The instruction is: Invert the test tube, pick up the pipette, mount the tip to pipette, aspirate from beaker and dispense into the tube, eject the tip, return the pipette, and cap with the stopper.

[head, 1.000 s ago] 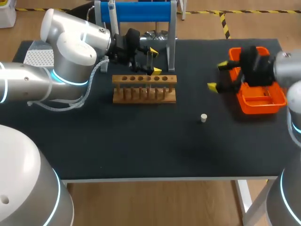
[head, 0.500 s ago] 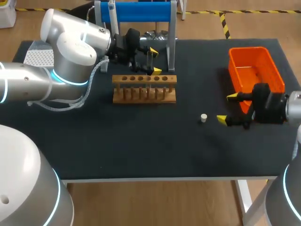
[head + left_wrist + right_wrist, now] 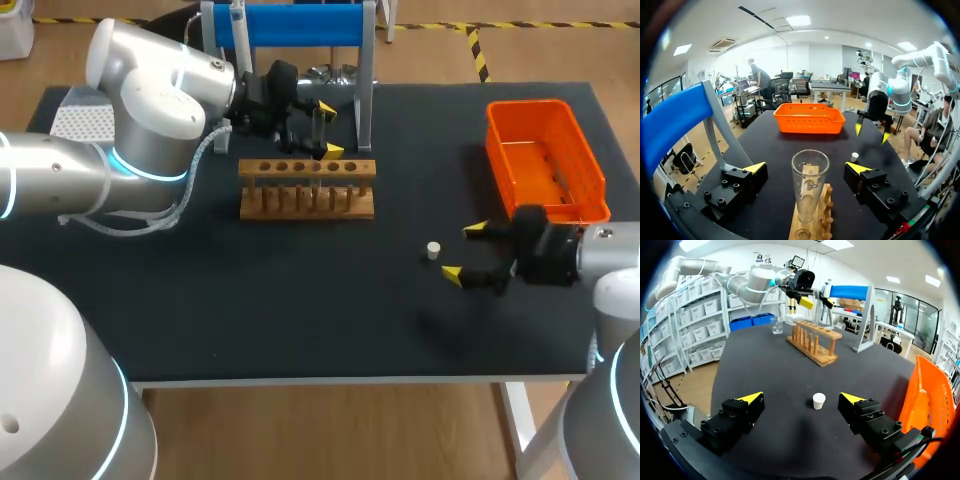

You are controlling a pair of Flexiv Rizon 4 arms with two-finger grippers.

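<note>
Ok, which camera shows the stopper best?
The right wrist view: the stopper stands large and unblocked just ahead of the open right pincer. The head and left wrist views show it only as a small white speck.

Orange basket [image 3: 503, 160] — white stopper [image 3: 433, 250] (black table [image 3: 300, 300])

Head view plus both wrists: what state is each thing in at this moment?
left gripper: open, fingers either side of the test tube, not touching it.
right gripper: open, empty.
test tube: upright in the rack, mouth up, uncapped.
stopper: loose on the table, ungripped, ahead of the right gripper.
</note>
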